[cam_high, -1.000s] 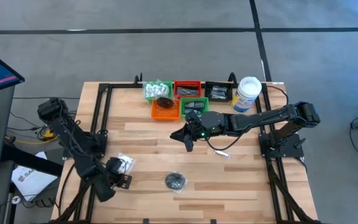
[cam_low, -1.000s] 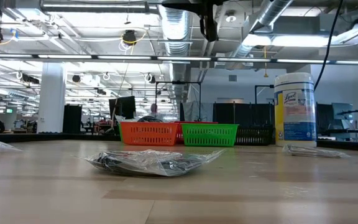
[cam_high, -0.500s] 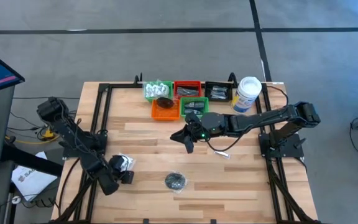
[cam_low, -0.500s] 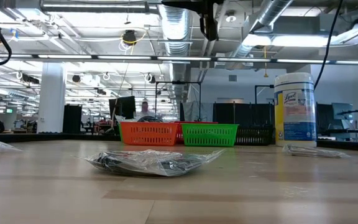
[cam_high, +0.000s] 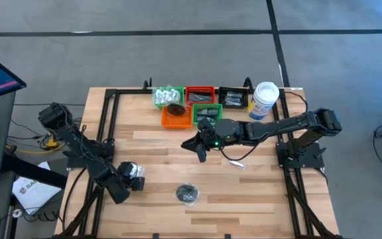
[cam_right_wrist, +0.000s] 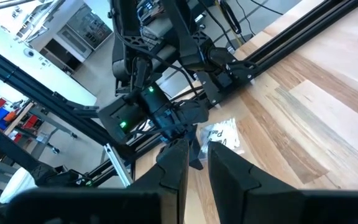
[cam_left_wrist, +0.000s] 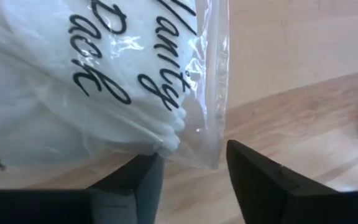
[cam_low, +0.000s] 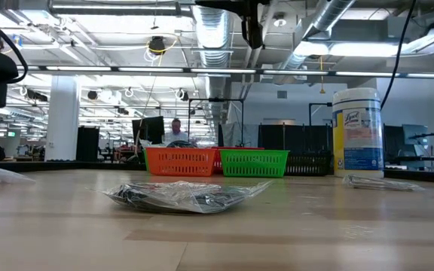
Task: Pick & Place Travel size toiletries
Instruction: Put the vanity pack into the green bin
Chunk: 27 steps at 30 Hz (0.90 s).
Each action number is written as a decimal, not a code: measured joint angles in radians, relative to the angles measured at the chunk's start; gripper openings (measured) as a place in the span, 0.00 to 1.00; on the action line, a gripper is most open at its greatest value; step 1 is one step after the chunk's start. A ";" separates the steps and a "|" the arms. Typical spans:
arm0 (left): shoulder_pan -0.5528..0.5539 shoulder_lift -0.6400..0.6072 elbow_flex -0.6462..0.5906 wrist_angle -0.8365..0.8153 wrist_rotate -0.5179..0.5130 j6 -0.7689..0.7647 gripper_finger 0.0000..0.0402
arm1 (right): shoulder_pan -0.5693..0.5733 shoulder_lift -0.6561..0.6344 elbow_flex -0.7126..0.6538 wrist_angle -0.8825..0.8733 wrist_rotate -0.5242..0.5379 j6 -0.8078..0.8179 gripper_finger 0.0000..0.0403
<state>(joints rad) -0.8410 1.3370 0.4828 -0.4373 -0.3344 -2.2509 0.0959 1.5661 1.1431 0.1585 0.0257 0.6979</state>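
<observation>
The wooden desk has small trays at the top, already holding bits. Lower left, the left gripper, fingers partly open, is around a white packet. A black bag and a tube still wait. The right gripper hangs mid-frame, fingers slightly open and empty.

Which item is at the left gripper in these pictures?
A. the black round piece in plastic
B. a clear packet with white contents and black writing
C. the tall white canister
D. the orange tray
B: the left wrist view shows the clear packet right at the left gripper; from above it lies at the same gripper.
</observation>
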 joint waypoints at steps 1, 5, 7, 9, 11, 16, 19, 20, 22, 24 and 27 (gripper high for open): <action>0.000 0.000 0.000 -0.002 0.000 0.001 0.41 | 0.000 0.000 0.000 0.000 0.000 0.000 0.14; 0.000 0.002 -0.003 -0.011 -0.008 0.003 0.29 | -0.003 0.000 0.000 0.000 0.000 0.000 0.14; 0.000 0.003 -0.004 -0.015 -0.010 0.003 0.22 | -0.007 0.000 0.000 0.000 0.000 0.000 0.14; 0.000 0.003 -0.005 -0.016 -0.012 0.010 0.15 | -0.007 0.000 0.000 0.000 0.000 0.000 0.14; 0.000 0.003 -0.005 -0.016 -0.014 0.022 0.08 | -0.013 0.000 0.000 0.000 0.000 0.000 0.14; -0.005 0.004 -0.006 -0.015 -0.022 0.047 0.01 | -0.014 0.000 0.000 0.000 0.000 0.000 0.14; -0.004 -0.010 -0.007 -0.009 -0.022 0.116 0.00 | -0.014 0.000 0.000 0.000 0.000 0.000 0.14; -0.004 -0.017 -0.008 -0.008 -0.021 0.145 0.00 | -0.014 0.000 0.000 0.000 0.000 0.000 0.14; -0.003 -0.034 -0.011 -0.013 -0.026 0.201 0.00 | -0.014 0.000 0.000 0.000 0.000 0.000 0.14; -0.003 -0.055 -0.010 -0.005 -0.028 0.250 0.00 | -0.014 0.000 0.000 0.000 0.000 0.000 0.14; -0.001 -0.093 -0.010 0.000 -0.026 0.324 0.00 | -0.014 0.000 0.000 0.000 0.000 0.000 0.14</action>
<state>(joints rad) -0.8417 1.2442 0.4728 -0.4376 -0.3602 -1.9266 0.0822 1.5661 1.1431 0.1585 0.0261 0.6975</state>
